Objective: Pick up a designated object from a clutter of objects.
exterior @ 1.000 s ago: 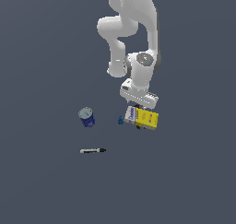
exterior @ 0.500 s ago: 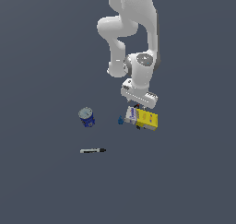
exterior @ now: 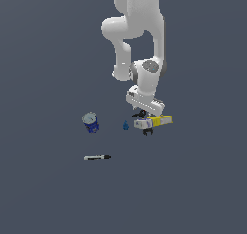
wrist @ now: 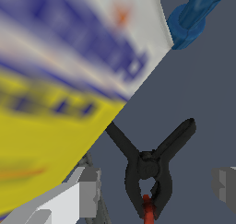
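Note:
The yellow carton (exterior: 155,122) with a white-and-blue end lies just under my hand and shows as a narrow strip. In the wrist view the carton (wrist: 60,89) fills one side, very close and blurred, and overlaps one finger (wrist: 80,195). My gripper (exterior: 145,115) is low over the carton's white end. In the wrist view my gripper (wrist: 154,193) has its fingers wide apart, open, with nothing clamped between them. A slim black clamp tool (wrist: 147,165) with a red tip lies on the floor between the fingers. The tiny blue piece (exterior: 126,125) lies beside the carton and also shows in the wrist view (wrist: 196,15).
A blue can with a grey lid (exterior: 90,122) stands toward the exterior view's left. A black-and-white marker (exterior: 97,157) lies nearer the front. The floor is plain dark grey.
The carton looked like a broad yellow face earlier and now shows as a thin strip, shifted slightly toward the exterior view's right. The hand has sunk a little. The can and marker have not moved.

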